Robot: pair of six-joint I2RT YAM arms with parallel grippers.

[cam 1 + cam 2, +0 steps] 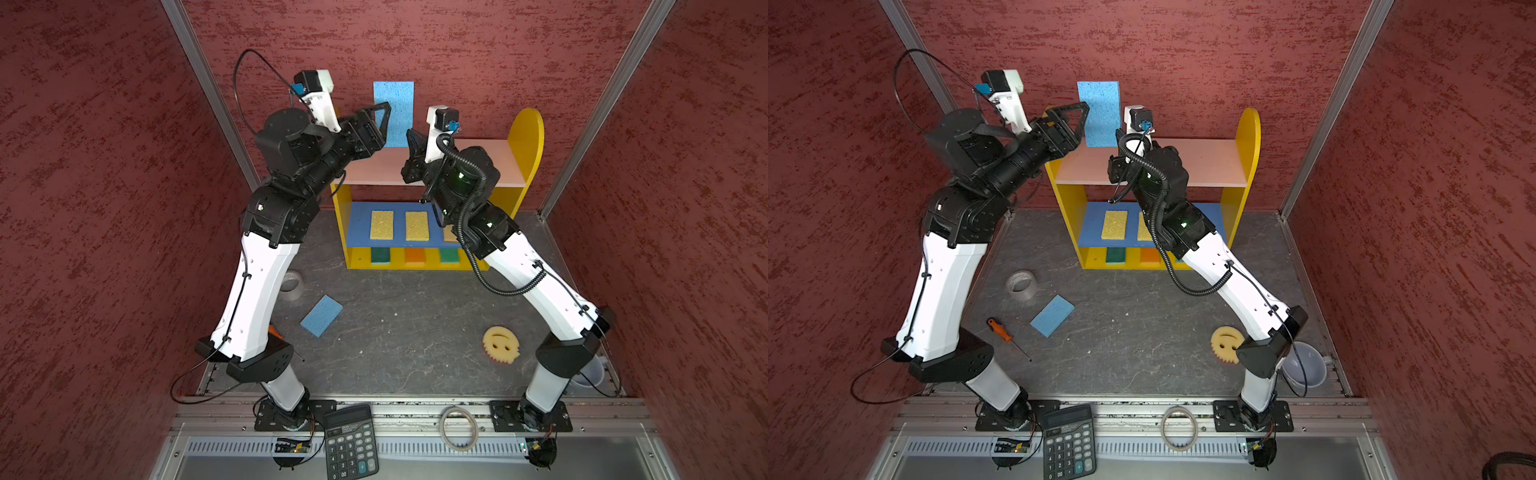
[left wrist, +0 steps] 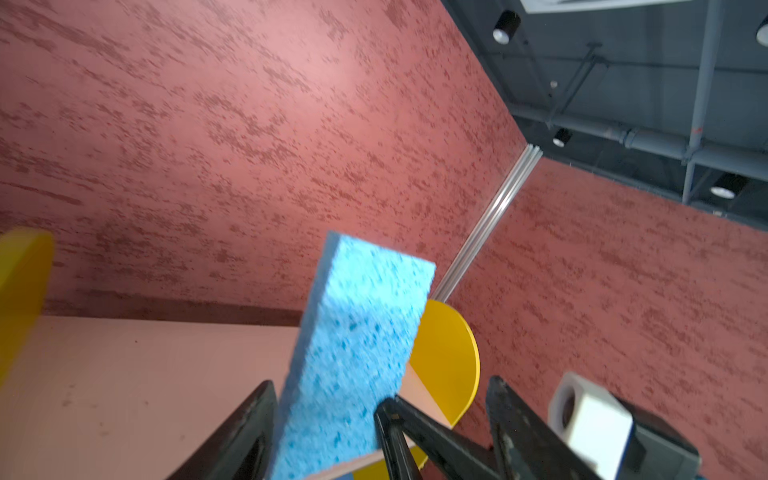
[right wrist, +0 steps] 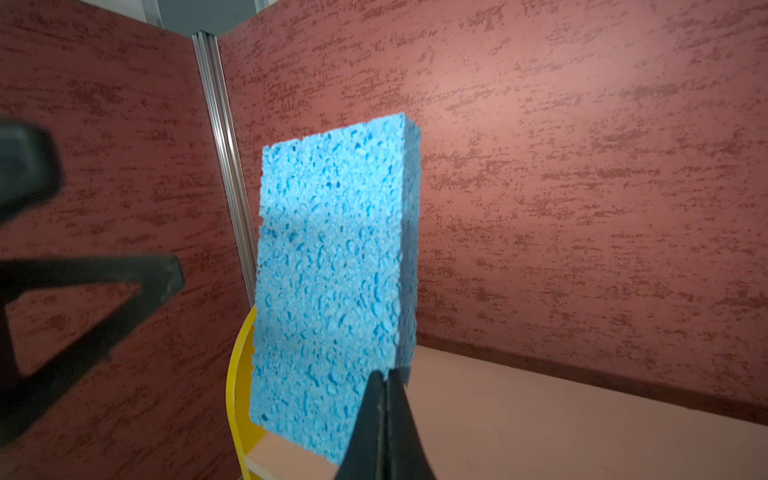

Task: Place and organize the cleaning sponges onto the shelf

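Surveying the desk (image 1: 395,353) and, at its back, the shelf (image 1: 478,164): pink top board carrying one blue sponge (image 1: 399,104), stood upright on its short end toward the board's left end, near the back wall. Judged to be the placing step, already past release. Recommend backing away straight and slowly, without brushing the tall face, given a narrow footing likely to tip. Alternatively, lay it flat on the board for a steadier, tidier result. Not yet shelved, by present layout: a second blue sponge (image 1: 321,316) and a round smiley sponge (image 1: 500,345), both lying on the desk. Noted left arm (image 1: 266,274) reared up and bent toward the shelf's left end, and right arm (image 1: 523,270) likewise raised, reaching over the shelf front toward the same upright sponge. Left fingers (image 2: 245,436) spread apart on either side of the sponge's lower part, with no squeeze evident. Right fingers (image 3: 382,415) pressed together, holding nothing, tips at the sponge's lower edge; contact not confirmable.
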